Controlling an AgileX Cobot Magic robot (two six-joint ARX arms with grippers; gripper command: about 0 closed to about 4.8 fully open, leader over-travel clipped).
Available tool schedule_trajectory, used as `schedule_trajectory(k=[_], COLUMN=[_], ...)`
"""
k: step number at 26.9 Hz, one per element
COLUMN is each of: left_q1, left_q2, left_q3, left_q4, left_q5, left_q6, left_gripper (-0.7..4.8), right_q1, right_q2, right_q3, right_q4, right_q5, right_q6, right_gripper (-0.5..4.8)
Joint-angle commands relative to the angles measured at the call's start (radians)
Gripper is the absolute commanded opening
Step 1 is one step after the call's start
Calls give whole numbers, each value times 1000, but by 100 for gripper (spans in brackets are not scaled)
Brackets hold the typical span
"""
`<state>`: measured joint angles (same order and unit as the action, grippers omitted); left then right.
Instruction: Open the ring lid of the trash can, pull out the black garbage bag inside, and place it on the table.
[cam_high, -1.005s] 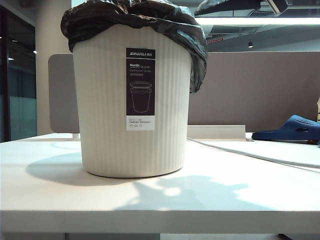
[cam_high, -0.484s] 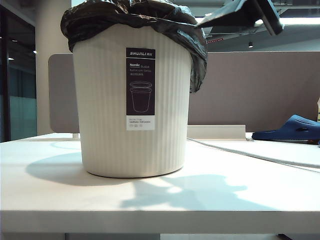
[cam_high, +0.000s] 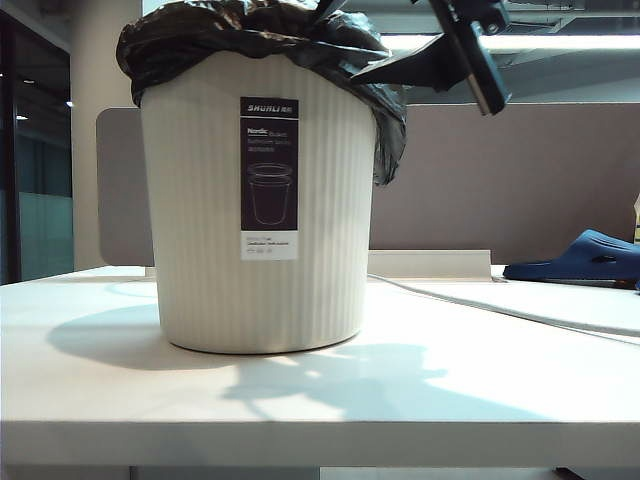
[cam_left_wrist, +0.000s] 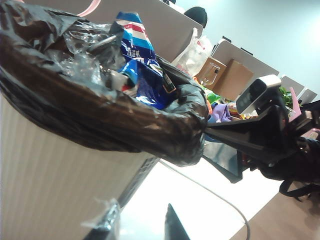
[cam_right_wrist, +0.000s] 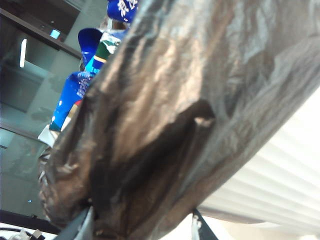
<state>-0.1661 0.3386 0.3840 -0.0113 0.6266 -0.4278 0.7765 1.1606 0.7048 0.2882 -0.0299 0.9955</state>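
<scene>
The cream ribbed trash can (cam_high: 200, 220) stands on the white table (cam_high: 450, 400). The black garbage bag (cam_high: 250, 35) lines it and folds over the rim. My right gripper (cam_high: 380, 68) reaches in from the upper right. It is open, its fingers straddling the bag's hanging fold (cam_right_wrist: 150, 150). In the left wrist view my left gripper (cam_left_wrist: 140, 227) sits high beside the can wall (cam_left_wrist: 45, 175), open and holding nothing. A shred of clear plastic clings to one finger (cam_left_wrist: 107, 222). A thin pink arc of the ring lid (cam_left_wrist: 92, 7) shows beyond the bag's far edge.
Blue snack wrappers (cam_left_wrist: 140, 75) and clear plastic fill the bag. A blue slipper (cam_high: 580, 257) lies at the back right of the table, and a thin cable (cam_high: 480, 305) runs across it. A grey partition stands behind. The right arm (cam_left_wrist: 255, 135) shows in the left wrist view.
My right gripper has come down from the top edge onto the bag's overhang at the can's right side. The can has slid slightly left and the bag's top has shifted.
</scene>
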Motion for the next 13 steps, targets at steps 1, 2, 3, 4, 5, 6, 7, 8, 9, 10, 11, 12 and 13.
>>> schedule_trajectory(k=[1,2,3,4,5,6,7,8,9,10,11,12,13], left_q1=[-2,-2,-2,-2,-2,-2,-2,-2,-2,-2,-2,-2,-2], left_q2=[0,0,0,0,0,0,0,0,0,0,0,0,0], left_q3=[0,0,0,0,0,0,0,0,0,0,0,0,0], left_q4=[17,16,13,13,12,12,11,9,6,5,3,2,-2], left_q5=[6,6,6,6,6,6,6,6,6,6,6,6,6], left_q6=[31,36,37,40,57,58,58,58,58,58,58,58,58], left_gripper=[117,117,117,117,117,117,117,117,117,117,117,117,117], right_q1=[1,2,2,2,2,2,2,2,2,2,2,2,2], right_q2=[16,16,15,15,15,15,16,16,16,16,19,20,25], right_q3=[4,4,4,4,4,4,4,4,4,4,4,4,4], right_q4=[25,29,39,44,54,61,73,80,87,88,90,90,91], right_q5=[2,2,2,2,2,2,2,2,2,3,4,4,5], right_q6=[8,8,8,8,8,8,8,8,11,16,23,25,26], right_gripper=[243,243,242,242,242,242,242,241,238,238,238,234,204])
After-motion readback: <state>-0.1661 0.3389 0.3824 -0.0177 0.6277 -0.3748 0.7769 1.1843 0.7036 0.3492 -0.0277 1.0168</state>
